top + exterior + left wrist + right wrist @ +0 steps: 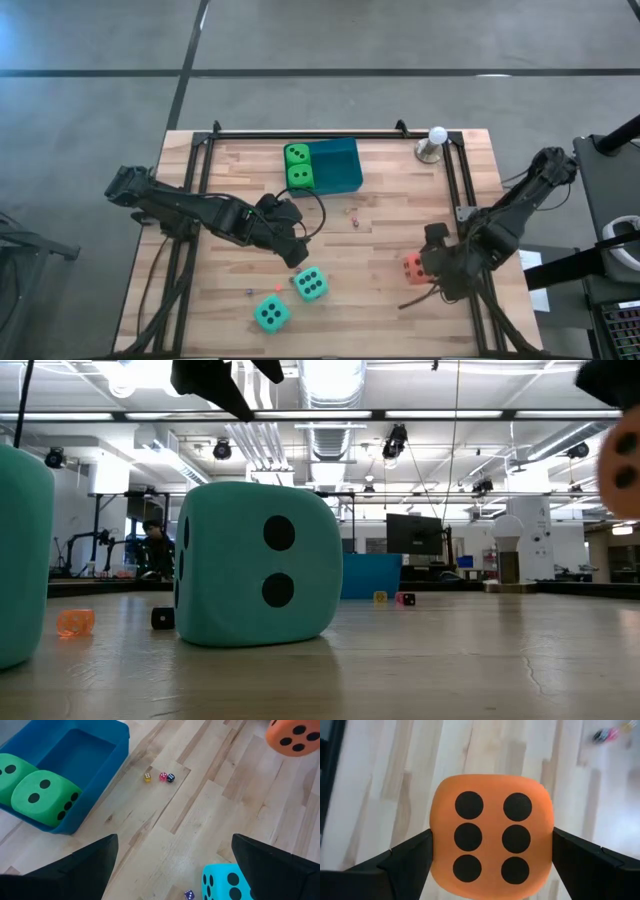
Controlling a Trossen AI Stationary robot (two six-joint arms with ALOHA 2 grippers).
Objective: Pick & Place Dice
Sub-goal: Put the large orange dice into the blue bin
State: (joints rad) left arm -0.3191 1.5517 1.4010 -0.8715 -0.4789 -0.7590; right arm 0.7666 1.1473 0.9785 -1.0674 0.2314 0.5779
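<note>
Right arm holding up the orange-red die, fingers closed on either side of it.

My right gripper (pixel 492 857) has lifted the orange-red die (pixel 492 837) near the table's right edge; its six-pip face looks straight up between my fingers (pixel 405 862), which grip it, one on each side, so I judge the next move is to carry it to the blue tray. A cube has no long axis, so no wrist turn looks needed. My left gripper (pixel 172 865) hangs open mid-table with nothing in it, the nearer teal die (pixel 310 285) just beside it and the other teal die (pixel 271 314) closer to the front edge. Two green dice (pixel 298 166) already lie in the blue tray (pixel 340 165) at the back.
</note>
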